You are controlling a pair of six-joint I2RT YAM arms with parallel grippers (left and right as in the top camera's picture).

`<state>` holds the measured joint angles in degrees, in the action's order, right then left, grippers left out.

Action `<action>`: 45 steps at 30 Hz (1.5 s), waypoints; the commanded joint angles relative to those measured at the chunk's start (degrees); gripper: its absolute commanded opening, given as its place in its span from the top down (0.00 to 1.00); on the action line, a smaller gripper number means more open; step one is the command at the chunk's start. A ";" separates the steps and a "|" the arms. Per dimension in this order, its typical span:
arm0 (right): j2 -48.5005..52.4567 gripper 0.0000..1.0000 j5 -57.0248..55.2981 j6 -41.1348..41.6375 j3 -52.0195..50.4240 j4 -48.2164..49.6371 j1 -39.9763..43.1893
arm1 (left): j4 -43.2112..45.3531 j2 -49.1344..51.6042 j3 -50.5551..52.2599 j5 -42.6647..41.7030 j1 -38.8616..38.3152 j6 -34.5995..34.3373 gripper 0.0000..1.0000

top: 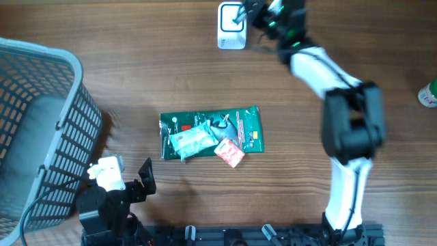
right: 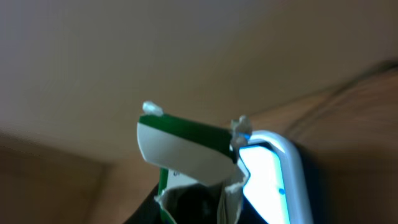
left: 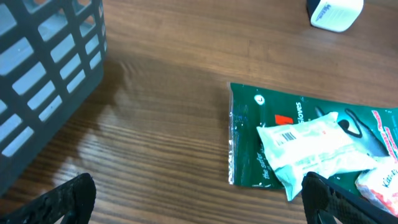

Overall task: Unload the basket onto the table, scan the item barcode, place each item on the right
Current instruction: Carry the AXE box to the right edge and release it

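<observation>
- Overhead shows the right claw (top: pixel 254 15) stretched out to 12 o'clock on the table (top: pixel 136 89), right beside the white scanner (top: pixel 231 29)
- Right wrist view: that claw is closed nearly all the way, pinching a small green and white packet (right: pixel 183 149), whose ragged top edge sits just beside the scanner's lit face
- Left claw (left: pixel 202 202) hangs at 7 o'clock with its jaws spread wide and nothing between them, near the basket (top: pixel 41 130) at 9 o'clock
- A pile of packets (top: pixel 210 134) lies at the table's centre, well apart from both claws; a barcode shows on the pale one there
- No barcode can be seen on the held packet, so I cannot tell which way it faces; if the code is turned away from the lit window, the scan will likely fail
- The packet looks thin and crumpled: a fold across the code, or a slip in the pinch, could spoil the read
- Pushing in closer could knock the scanner along the table
</observation>
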<state>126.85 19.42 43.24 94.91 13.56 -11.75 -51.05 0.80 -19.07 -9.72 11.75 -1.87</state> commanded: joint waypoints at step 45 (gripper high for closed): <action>-20.48 0.00 9.05 -24.15 -1.16 -58.18 27.71 | 0.17 -0.42 0.02 0.15 0.37 -0.52 0.00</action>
<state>110.56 11.35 13.82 92.20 -39.75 21.06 -51.05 0.80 -19.07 -9.72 11.75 -1.87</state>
